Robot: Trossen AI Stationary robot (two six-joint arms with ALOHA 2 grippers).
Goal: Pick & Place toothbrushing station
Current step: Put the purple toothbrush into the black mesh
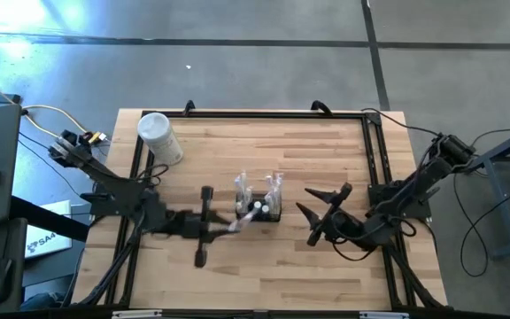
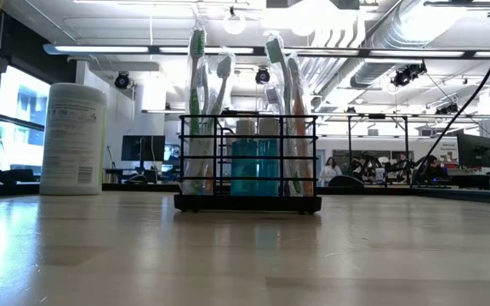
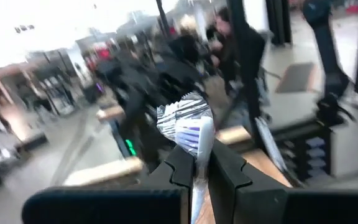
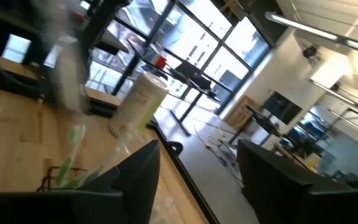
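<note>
Table (image 1: 264, 275) front strip lies bare, open to passage. Centre is blocked by the caddy (image 1: 259, 209), toothbrushes (image 2: 197, 93) rising well above its walls. Left gripper (image 1: 204, 226) stands just beside the caddy on its left, closing that approach. Right gripper (image 1: 324, 213) is near on the right, a bare gap between. White canister (image 1: 159, 138) occupies the far left corner; far right stays bare

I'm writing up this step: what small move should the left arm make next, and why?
Probably ease the left gripper toward the caddy and lower it. Its fingers are shut on a toothbrush, whose head points at the caddy in the high view. The right gripper stands open, apart from the caddy on its other side.
</note>
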